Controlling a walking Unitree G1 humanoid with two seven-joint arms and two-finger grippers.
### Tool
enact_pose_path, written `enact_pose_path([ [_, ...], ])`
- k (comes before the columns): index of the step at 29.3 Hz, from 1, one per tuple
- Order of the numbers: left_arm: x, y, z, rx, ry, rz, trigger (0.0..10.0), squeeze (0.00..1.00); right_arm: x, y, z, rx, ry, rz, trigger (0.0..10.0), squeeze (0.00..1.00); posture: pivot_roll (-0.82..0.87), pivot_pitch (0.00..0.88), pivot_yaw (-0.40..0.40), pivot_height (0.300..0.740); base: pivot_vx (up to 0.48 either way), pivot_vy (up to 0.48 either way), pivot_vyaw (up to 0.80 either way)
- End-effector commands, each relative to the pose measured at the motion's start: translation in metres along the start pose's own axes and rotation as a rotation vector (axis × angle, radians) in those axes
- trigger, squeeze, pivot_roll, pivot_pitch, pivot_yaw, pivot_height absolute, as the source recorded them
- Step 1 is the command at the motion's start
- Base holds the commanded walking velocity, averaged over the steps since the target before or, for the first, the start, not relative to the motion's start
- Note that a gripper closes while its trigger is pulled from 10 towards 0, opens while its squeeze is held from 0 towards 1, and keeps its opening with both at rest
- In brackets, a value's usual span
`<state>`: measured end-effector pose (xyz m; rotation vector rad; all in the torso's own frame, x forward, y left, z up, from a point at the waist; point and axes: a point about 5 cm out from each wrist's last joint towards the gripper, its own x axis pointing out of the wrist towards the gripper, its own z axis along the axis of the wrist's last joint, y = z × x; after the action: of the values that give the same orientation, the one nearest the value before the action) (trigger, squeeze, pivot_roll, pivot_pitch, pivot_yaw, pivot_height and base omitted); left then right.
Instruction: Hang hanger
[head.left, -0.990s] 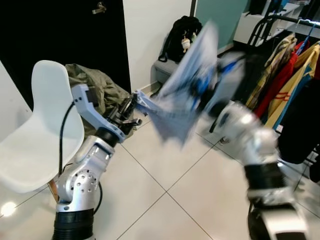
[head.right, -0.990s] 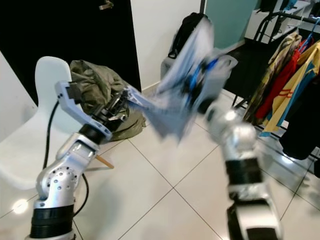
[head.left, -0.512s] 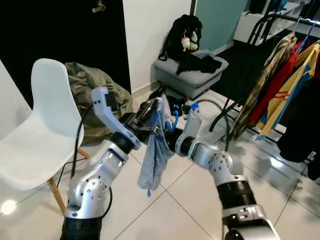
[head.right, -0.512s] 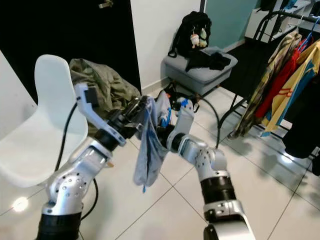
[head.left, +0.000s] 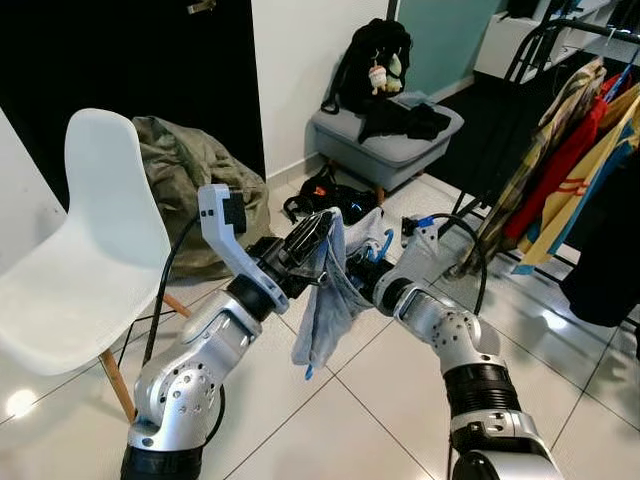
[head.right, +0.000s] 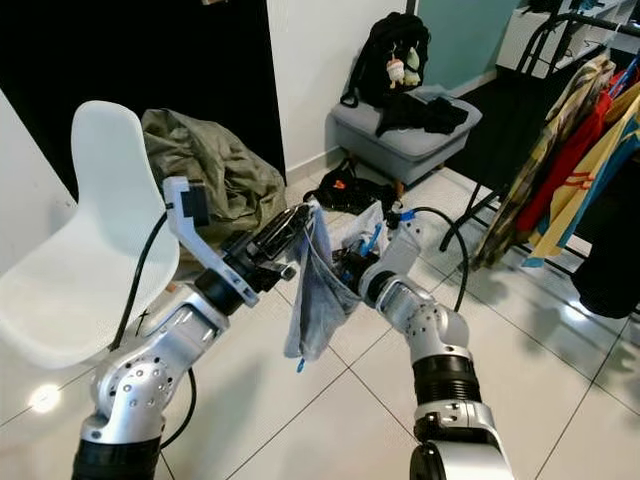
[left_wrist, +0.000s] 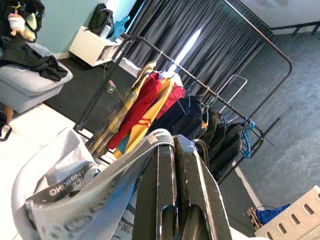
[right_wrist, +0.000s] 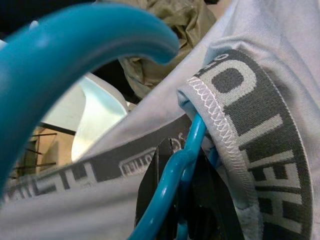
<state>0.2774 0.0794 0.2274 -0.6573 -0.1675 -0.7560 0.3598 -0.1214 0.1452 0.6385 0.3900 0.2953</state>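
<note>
A pale grey-blue garment (head.left: 326, 305) with a lettered waistband hangs in mid air over the tiled floor in front of me. My left gripper (head.left: 316, 234) is shut on its waistband (left_wrist: 75, 187), with the black fingers (left_wrist: 186, 192) pressed together over the cloth. A teal plastic hanger (right_wrist: 172, 177) is threaded inside the waistband (right_wrist: 250, 135). My right gripper (head.left: 372, 272) is shut on the hanger, just right of the left gripper, and a bit of the teal hanger (head.left: 386, 244) peeks out of the cloth. The clothes rail (head.left: 572, 25) stands at the far right.
A white chair (head.left: 85, 240) stands to my left, an olive bag (head.left: 185, 165) behind it. A grey stool (head.left: 390, 150) with a black backpack (head.left: 365, 55) sits ahead. Red, yellow and dark clothes (head.left: 575, 170) hang on the rail; bare tiled floor (head.left: 370, 420) lies below.
The right arm has come down from a high, blurred swing with the garment. Both grippers now sit close together and the garment hangs limp below them.
</note>
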Motion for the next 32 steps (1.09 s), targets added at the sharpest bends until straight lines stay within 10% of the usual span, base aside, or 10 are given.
enact_pose_path([
  [1, -0.003, -0.003, -0.002, 0.022, 0.025, -0.018, 0.3, 0.0, 0.0, 0.008, 0.007, -0.025, -0.003, 0.041, 10.0, 0.0, -0.03, 0.135, 0.004, 0.74, 0.0, 0.0, 0.0],
  [12, -0.029, -0.007, -0.033, 0.227, 0.348, -0.143, 0.2, 0.0, -0.005, 0.014, 0.048, 0.004, -0.201, 0.083, 10.0, 0.0, -0.02, 0.129, 0.012, 0.74, 0.0, 0.0, 0.0],
  [32, -0.058, 0.025, -0.009, 0.496, 0.528, -0.056, 0.0, 0.0, -0.022, 0.014, 0.09, 0.183, -0.412, 0.205, 10.0, 0.0, -0.01, 0.137, 0.02, 0.74, 0.0, 0.0, 0.0],
])
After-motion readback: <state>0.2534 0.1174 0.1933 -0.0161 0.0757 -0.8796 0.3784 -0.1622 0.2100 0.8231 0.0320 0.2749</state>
